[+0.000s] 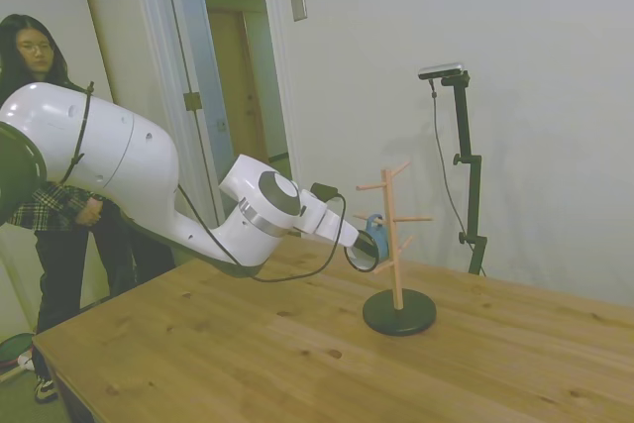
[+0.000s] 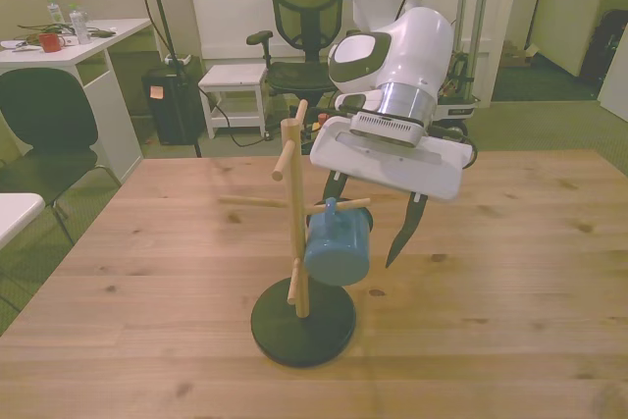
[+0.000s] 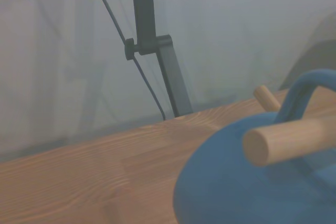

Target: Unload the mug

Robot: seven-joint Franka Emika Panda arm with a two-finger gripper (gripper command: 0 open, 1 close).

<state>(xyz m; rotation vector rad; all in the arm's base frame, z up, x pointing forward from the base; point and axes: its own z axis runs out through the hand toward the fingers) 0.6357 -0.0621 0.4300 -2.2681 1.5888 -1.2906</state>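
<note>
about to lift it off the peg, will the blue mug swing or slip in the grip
The mug hangs by its handle on a peg of the wooden stand, so it will probably swing if nudged. Its smooth, rigid-looking wall may slip between the open gripper fingers. The slim stand could tip.

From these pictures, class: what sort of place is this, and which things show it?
Probably an office used as a robotics lab: a mesh office chair, a white desk and the wooden table holding the mug.

Mug [image 3: 236,182] blurred, cropped in wrist view
</note>
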